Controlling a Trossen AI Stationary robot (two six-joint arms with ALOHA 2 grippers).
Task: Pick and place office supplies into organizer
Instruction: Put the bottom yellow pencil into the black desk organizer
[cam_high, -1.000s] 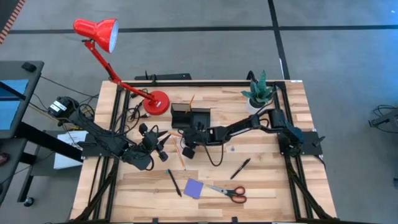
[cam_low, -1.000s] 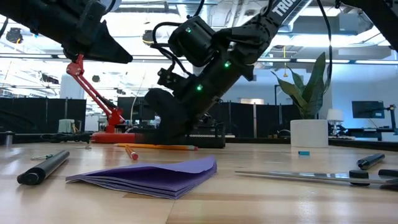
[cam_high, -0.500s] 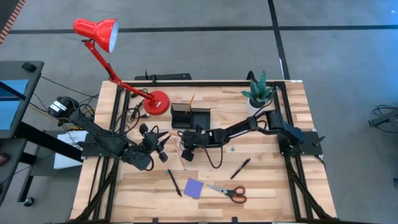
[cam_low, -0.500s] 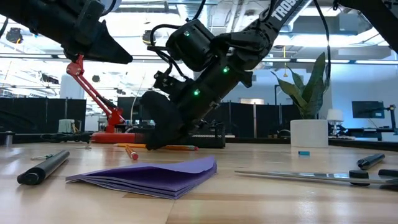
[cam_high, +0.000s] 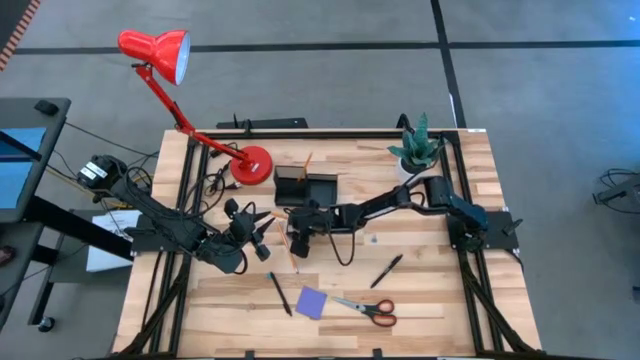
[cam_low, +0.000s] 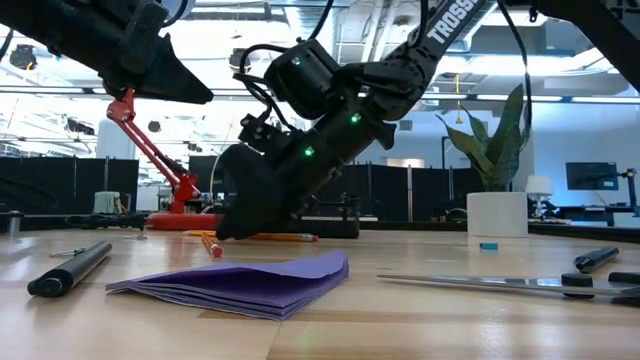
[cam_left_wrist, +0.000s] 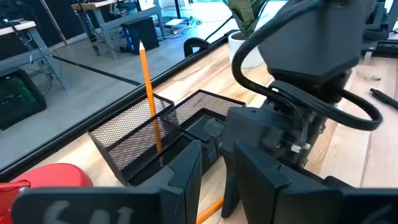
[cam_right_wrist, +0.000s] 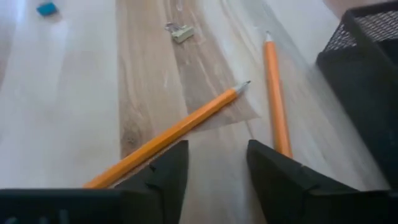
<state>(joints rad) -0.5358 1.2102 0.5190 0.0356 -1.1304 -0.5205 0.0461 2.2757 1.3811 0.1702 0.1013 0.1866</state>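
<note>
On the wooden tabletop (cam_high: 420, 290), beside the black mesh organizer (cam_high: 307, 187), the right claw (cam_right_wrist: 211, 171) hangs low with fingers apart, one orange pencil (cam_right_wrist: 180, 132) lying just ahead, partly between them, ungripped.

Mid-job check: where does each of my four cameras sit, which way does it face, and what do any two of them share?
High view: above the table, straight down; both arms, organizer, scissors.
Low view: table height, looking level across; right arm low over a pencil, purple notepad in front.
Left wrist view: on the left arm, facing the organizer; left gripper shows below, right arm beyond.
Right wrist view: on the right arm, facing the tabletop; right gripper open over two pencils.
Shared: high and left wrist views both show the organizer with an upright pencil.
</note>
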